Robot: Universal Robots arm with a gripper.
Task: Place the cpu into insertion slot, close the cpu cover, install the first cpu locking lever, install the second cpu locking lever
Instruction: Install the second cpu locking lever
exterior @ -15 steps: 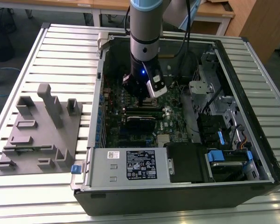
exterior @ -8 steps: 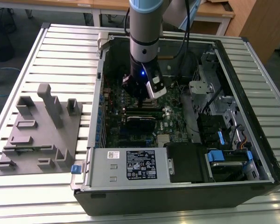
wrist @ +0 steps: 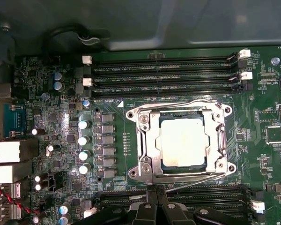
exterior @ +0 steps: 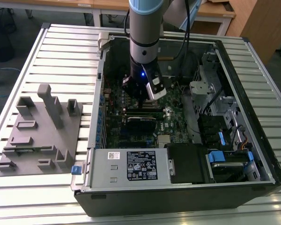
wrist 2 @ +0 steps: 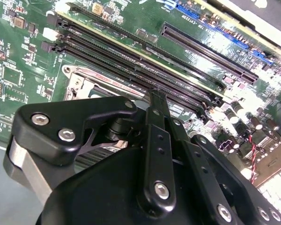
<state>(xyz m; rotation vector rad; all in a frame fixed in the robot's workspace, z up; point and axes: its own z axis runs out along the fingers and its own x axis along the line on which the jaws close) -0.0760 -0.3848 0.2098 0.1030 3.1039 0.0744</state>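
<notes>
One cpu (wrist: 183, 142) sits in its socket under the closed cpu cover (wrist: 147, 140); the gripper (wrist: 155, 191) hovers beside it, jaws pinched together, empty. A slip could scrape the motherboard (wrist: 107, 140).

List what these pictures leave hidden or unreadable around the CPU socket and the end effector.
- The cpu and cpu cover are hidden in the exterior view behind the arm and end effector.
- In the second wrist view, the end effector's black body covers most of the socket.
- In the first wrist view, the locking levers are thin wires; whether they are hooked cannot be told.
- The end effector is cut off by the frame edge.
</notes>
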